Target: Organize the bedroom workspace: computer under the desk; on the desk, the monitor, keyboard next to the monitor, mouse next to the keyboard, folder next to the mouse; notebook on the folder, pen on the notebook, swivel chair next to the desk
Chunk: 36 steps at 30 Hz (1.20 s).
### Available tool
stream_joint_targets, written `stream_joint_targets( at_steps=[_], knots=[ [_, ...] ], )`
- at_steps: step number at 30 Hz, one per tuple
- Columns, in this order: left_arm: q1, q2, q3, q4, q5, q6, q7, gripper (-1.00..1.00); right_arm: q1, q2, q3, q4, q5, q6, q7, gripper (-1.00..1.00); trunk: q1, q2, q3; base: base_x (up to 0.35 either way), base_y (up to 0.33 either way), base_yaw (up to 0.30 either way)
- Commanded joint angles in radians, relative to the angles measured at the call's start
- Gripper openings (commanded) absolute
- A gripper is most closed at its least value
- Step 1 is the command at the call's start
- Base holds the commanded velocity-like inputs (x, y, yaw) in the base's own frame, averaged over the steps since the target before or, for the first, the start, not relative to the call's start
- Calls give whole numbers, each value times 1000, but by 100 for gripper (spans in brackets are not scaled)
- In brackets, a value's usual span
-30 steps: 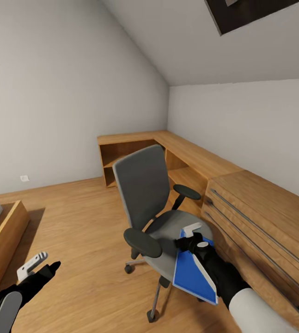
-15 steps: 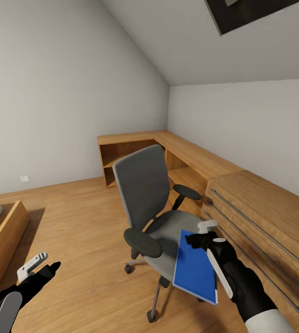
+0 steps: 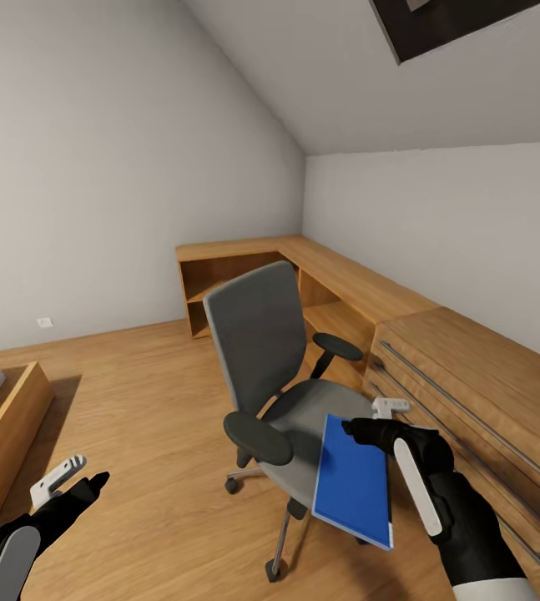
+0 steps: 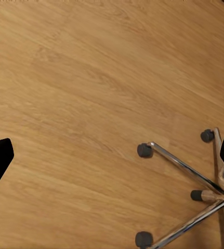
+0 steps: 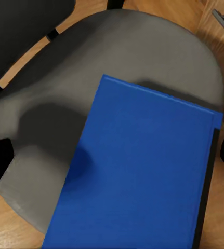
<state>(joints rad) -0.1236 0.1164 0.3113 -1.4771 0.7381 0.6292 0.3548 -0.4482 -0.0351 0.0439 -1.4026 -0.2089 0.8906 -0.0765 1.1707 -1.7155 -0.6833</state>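
The head camera looks from high up, forward and down across the room, taking in the swivel chair [image 3: 290,392], the wooden floor [image 3: 153,417] and the far corner under the sloped ceiling. The left wrist camera faces almost straight down at the floor [image 4: 91,104] from fairly near, catching the chair's chrome base at its edge. The right wrist camera hangs close above the seat, looking down onto the blue folder [image 5: 137,176]. All three views share the chair.

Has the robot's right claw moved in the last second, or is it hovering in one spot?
Yes. The right gripper has slid off the blue folder toward the wooden drawer chest, uncovering the folder's cover, while the swivel chair stayed put.
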Motion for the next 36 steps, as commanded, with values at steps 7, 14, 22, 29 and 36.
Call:
stream_joint_targets(
  at_steps=[7, 14, 22, 29, 36],
  knots=[
    [-1, 0, 0, -2, 10, 4, 9, 100, 5, 0, -24, -36, -71, 31, -8, 100, 0, -1, -1, 0, 0, 0],
    [-1, -1, 0, -2, 11, 4, 9, 100, 6, 1, -53, -36, -99, 35, -9, 100, 0, -1, -1, 0, 111, -48],
    [-1, -1, -1, -1, 11, 4, 9, 100, 6, 2, -89, -34, -105, 32, -8, 100, 0, -1, -1, 0, 286, -233],
    [-1, -1, 0, -1, 11, 4, 9, 100, 6, 4, -111, -33, -132, 31, -8, 100, 0, -1, -1, -69, 304, -141],
    [-1, -1, -1, -2, 11, 6, 9, 100, 6, 4, -122, -33, -142, 32, -8, 100, 0, -1, -1, -224, 193, -14]
  ],
)
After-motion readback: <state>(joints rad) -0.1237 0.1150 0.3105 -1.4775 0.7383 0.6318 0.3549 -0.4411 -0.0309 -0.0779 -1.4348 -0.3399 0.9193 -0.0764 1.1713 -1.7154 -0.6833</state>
